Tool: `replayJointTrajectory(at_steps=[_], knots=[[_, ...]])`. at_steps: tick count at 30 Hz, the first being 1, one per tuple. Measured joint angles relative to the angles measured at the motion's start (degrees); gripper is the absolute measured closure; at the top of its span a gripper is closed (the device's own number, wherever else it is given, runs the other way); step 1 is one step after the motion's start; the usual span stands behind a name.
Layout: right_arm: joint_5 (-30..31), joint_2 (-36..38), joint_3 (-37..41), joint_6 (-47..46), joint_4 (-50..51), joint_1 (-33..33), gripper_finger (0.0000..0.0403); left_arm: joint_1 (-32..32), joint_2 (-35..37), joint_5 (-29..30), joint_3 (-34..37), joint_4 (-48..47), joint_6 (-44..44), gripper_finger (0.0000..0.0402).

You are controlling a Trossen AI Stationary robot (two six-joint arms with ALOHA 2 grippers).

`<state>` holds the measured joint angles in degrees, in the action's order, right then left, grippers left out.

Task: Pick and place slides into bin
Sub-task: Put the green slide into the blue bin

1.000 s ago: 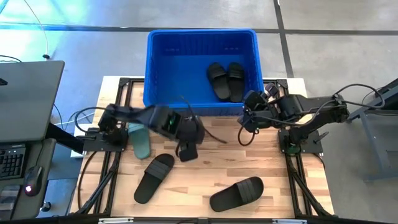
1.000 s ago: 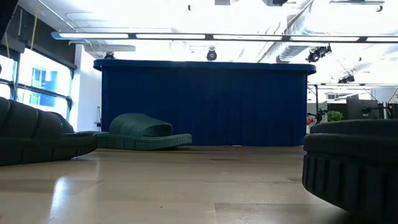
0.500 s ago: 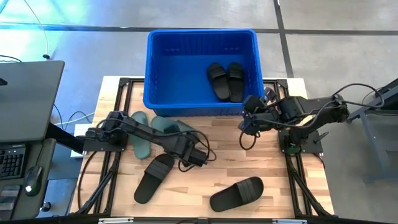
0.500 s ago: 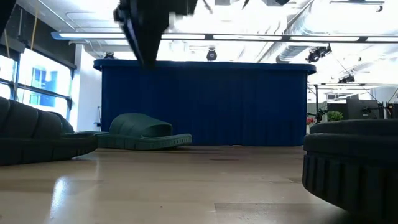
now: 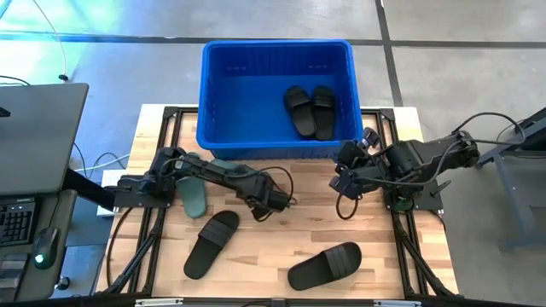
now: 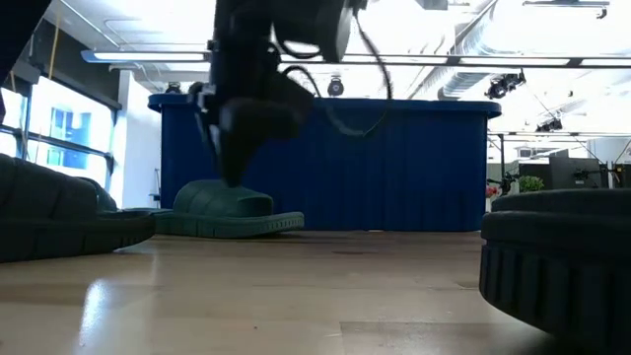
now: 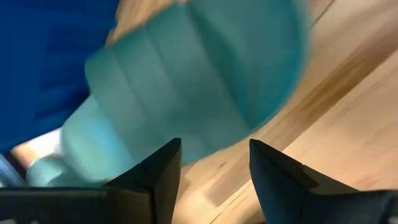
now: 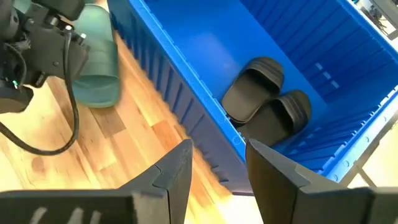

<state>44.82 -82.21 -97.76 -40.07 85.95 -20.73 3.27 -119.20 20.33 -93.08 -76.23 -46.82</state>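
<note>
A sage green slide (image 7: 186, 81) is seen just ahead of the open, empty left pincer (image 7: 214, 165) (beside the bin (image 5: 277, 68)); the right pincer (image 8: 217, 165) is parted, empty.

A robotics lab or workshop in an open industrial hall. A wooden table (image 5: 281, 247) on a black metal frame (image 5: 153, 247) stands on grey concrete floor (image 5: 461, 77); a desk with keyboard (image 5: 17, 223) sits at nine o'clock. Bare ceiling ducts (image 6: 473, 44) and strip lights (image 6: 296, 57) run overhead.

Both arms are dark, near-black, built of jointed tubular links with loose black cables looping beside them. The left gripper (image 7: 211, 177) and the right gripper (image 8: 217, 171) each end in two flat, angular, matte black fingers.
</note>
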Motion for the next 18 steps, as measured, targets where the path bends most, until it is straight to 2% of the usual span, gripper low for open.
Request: replayJointTrajectory(at_steps=[6, 18], knots=[[0.0, 0.0, 0.0, 0.0, 0.0, -0.1, 0.0263, -0.4, 0.0, 0.6, 0.0, 4.9, 0.1, 0.0218], [0.0, 0.0, 0.0, 1.5, 0.2, -0.1, 0.0263, -0.3, -3.6, 1.5, 0.0, 4.6, -0.3, 0.0218]])
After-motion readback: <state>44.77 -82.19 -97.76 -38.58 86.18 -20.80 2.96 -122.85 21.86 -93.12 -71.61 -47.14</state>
